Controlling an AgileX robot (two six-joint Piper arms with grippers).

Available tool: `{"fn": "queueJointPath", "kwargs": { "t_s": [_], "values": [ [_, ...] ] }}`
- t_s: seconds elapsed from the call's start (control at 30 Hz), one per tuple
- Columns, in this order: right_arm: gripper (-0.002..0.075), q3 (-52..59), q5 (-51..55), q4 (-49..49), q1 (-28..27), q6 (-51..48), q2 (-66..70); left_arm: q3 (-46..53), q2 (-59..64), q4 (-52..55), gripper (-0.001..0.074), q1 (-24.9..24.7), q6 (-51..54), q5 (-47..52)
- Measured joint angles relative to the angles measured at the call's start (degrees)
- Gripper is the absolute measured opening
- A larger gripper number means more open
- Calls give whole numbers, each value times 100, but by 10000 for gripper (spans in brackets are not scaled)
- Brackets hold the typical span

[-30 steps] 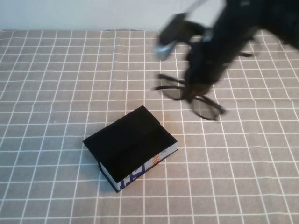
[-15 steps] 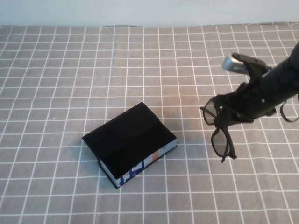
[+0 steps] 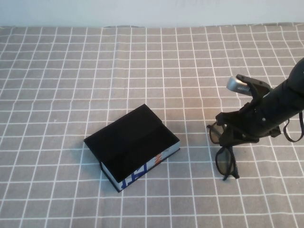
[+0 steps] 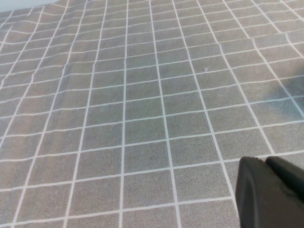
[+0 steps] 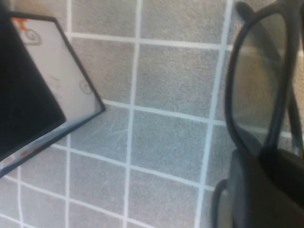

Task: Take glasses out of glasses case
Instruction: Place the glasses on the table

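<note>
The black glasses case (image 3: 130, 145) lies closed on the checked cloth, its white printed side facing the front; its corner also shows in the right wrist view (image 5: 33, 85). The black sunglasses (image 3: 223, 152) are out of the case, to its right. My right gripper (image 3: 233, 137) is opening at the bridge of the glasses and setting them down on the cloth; one lens (image 5: 261, 80) shows close in the right wrist view. My left gripper (image 4: 270, 190) is out of the high view; its fingers are together over bare cloth, holding nothing.
A grey cloth with a white grid (image 3: 71, 71) covers the table. A pale wall (image 3: 142, 12) runs along the back edge. The right arm (image 3: 280, 104) reaches in from the right side.
My right gripper has carried the glasses from above the table's middle back, to the right of the case, and lowered them toward the cloth. The case has not moved.
</note>
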Motion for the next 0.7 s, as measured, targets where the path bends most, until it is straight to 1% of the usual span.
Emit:
{"fn": "queueJointPath", "kwargs": {
  "t_s": [0.2,0.27,0.33,0.4,0.47,0.53,0.63,0.7],
  "values": [
    [284,0,-42,0,0,0,38,0,0,0,-4,0,0,0],
    [313,0,-42,0,0,0,26,0,0,0,-4,0,0,0],
    [321,0,-42,-63,0,84,-40,0,0,0,-4,0,0,0],
    [303,0,-15,-250,0,232,-177,0,0,0,-4,0,0,0],
    [263,0,86,-468,0,342,-360,0,0,0,-4,0,0,0],
    [202,0,272,-643,0,409,-641,0,0,0,-4,0,0,0],
    [69,81,516,-780,0,447,-1183,0,0,0,-4,0,0,0],
    [20,264,543,-790,0,462,-1682,0,0,0,-4,0,0,0]
  ]
}}
